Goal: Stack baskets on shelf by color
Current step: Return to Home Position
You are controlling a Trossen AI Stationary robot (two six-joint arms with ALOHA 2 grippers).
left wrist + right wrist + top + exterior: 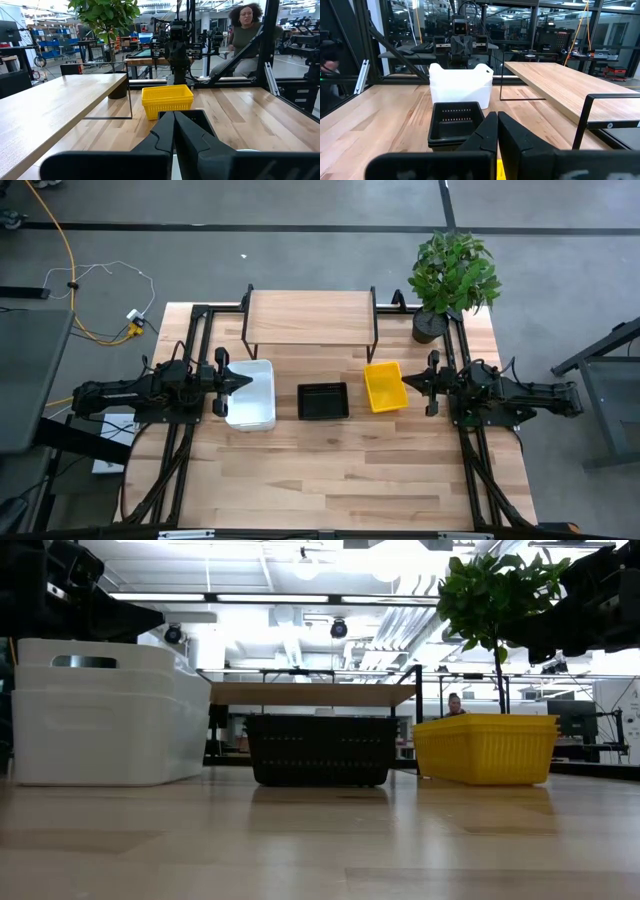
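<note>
The shelf (310, 318), a light wooden top on thin black legs, stands at the table's far middle with nothing on it. In front of it, three lots of baskets rest on their bottoms in a row. White ones (252, 393) are nested at the left, a black one (323, 401) is in the middle, and a yellow one (385, 386) is at the right. My left gripper (240, 380) is shut and points level over the white baskets' left edge, above them. My right gripper (412, 381) is shut and points level beside the yellow basket, above the table.
A potted plant (453, 275) stands at the table's far right corner beside the shelf. Bare tabletop (340, 470) stretches from the baskets to the near edge. A person (245, 35) sits beyond the table's right side.
</note>
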